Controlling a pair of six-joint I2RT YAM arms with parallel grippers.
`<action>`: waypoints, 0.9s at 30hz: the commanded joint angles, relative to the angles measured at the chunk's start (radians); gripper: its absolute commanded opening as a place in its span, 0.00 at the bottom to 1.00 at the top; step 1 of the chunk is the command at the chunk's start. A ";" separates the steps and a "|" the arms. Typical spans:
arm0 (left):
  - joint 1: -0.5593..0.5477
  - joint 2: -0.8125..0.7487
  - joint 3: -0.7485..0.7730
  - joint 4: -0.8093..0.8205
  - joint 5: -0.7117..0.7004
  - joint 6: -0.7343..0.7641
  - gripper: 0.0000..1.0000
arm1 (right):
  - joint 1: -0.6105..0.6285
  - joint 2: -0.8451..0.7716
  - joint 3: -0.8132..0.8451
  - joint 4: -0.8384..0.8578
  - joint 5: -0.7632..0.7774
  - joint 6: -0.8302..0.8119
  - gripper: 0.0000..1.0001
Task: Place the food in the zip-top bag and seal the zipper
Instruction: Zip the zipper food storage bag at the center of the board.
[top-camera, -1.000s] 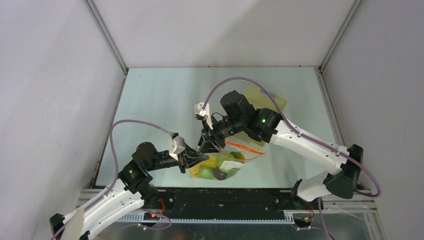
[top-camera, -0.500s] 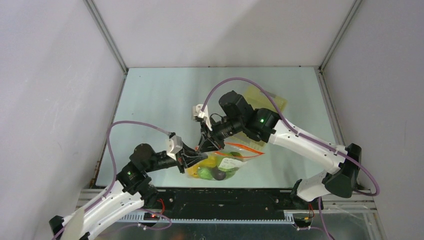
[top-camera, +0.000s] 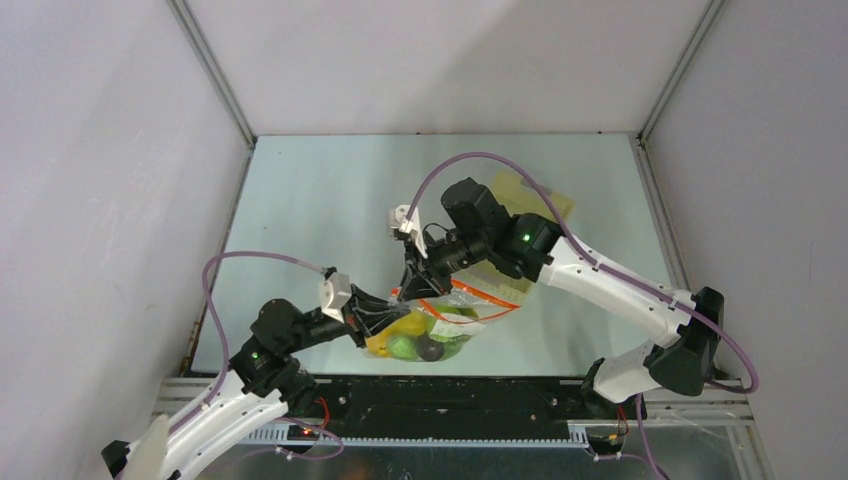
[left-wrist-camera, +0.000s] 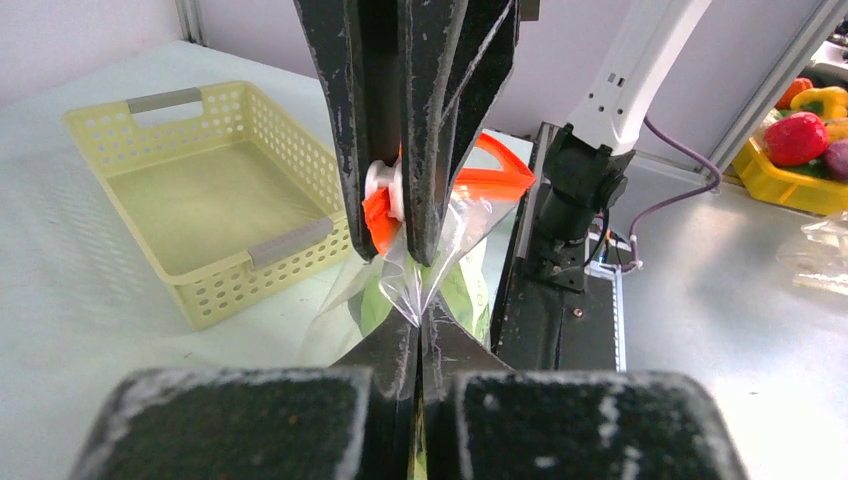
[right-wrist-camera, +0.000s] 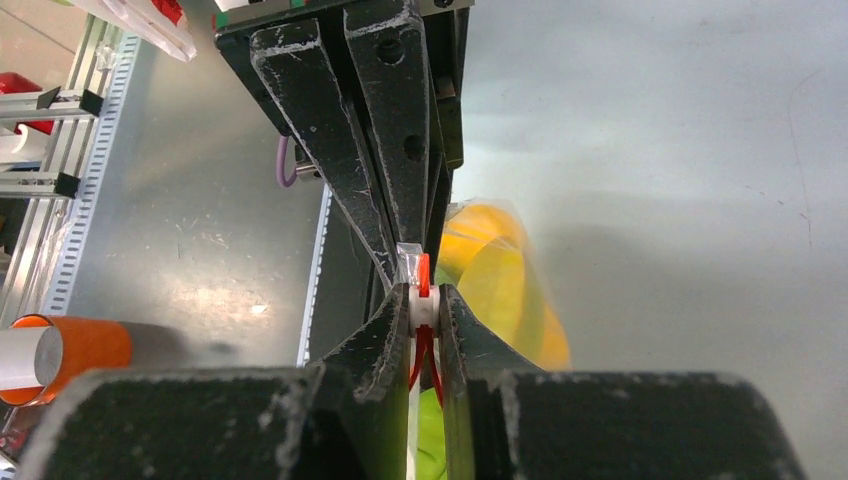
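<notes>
The clear zip-top bag (top-camera: 455, 325) hangs between both grippers near the table's front edge, holding the food (top-camera: 410, 343): green, yellow and one dark purple piece. Its red-orange zipper (top-camera: 490, 297) runs right from the grippers. My left gripper (top-camera: 385, 318) is shut on the bag's clear corner (left-wrist-camera: 418, 300). My right gripper (top-camera: 408, 290) is shut on the white zipper slider (right-wrist-camera: 420, 303), tip to tip with the left one. The slider also shows in the left wrist view (left-wrist-camera: 385, 195), pinched between the right fingers (left-wrist-camera: 440, 150).
The pale yellow lattice basket (top-camera: 535, 200) sits behind the right arm; it looks empty in the left wrist view (left-wrist-camera: 205, 200). A black rail (top-camera: 450, 395) runs along the front edge. A bin of spare toy food (left-wrist-camera: 800, 150) stands off the table.
The left gripper has pulled the bag corner a little left and toward the front edge. The right gripper stays on the slider with the bag stretched between them.
</notes>
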 joint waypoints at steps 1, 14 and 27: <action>0.000 -0.007 0.002 0.087 -0.013 -0.030 0.00 | -0.027 -0.038 0.017 -0.030 0.013 -0.021 0.14; 0.000 -0.046 -0.022 0.114 -0.044 -0.060 0.00 | -0.046 -0.077 -0.029 -0.051 0.021 -0.045 0.16; 0.000 -0.034 -0.015 0.107 -0.043 -0.056 0.12 | -0.047 -0.078 -0.043 0.026 -0.014 0.005 0.08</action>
